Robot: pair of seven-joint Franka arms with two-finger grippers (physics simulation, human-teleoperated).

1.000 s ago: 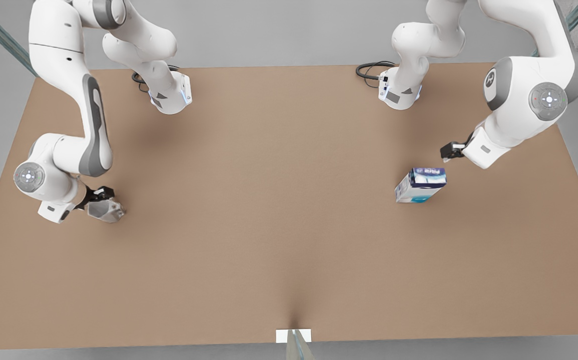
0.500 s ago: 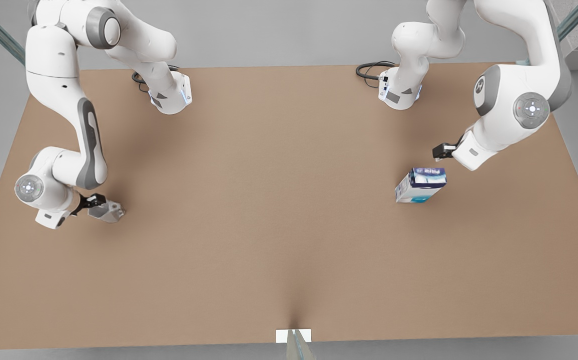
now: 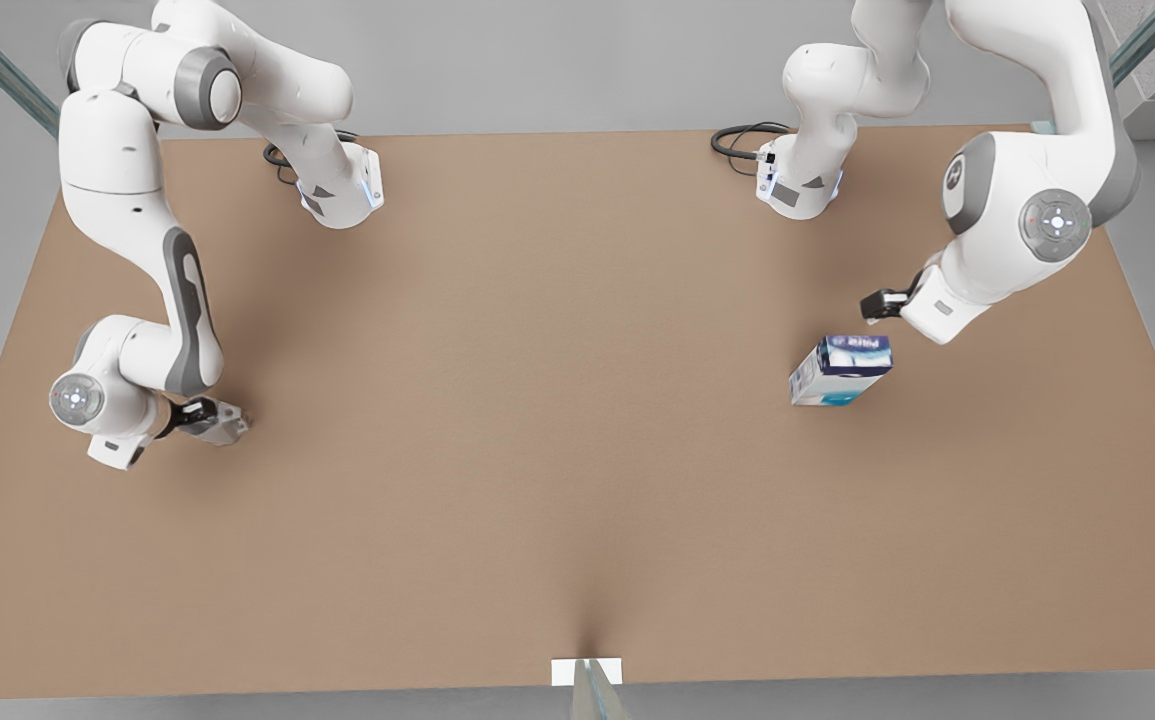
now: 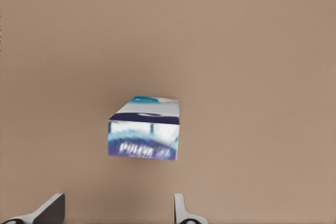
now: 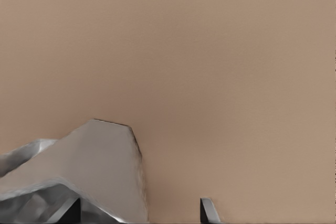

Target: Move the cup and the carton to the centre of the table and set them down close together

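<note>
Nothing is centred yet: the spread right gripper (image 3: 199,415) straddles the cup (image 3: 222,424) at 9 o'clock, the spread left gripper (image 3: 874,306) hovers by the carton (image 3: 840,369) at 3 o'clock.

The surface (image 3: 557,420) looks matt, smooth light brown, like board. The cup (image 3: 222,425) is shiny, faceted, silvery-grey like metal. The carton (image 3: 840,368) has a printed, slightly glossy paperboard look. Arm shells (image 3: 152,250) are smooth white plastic.
</note>
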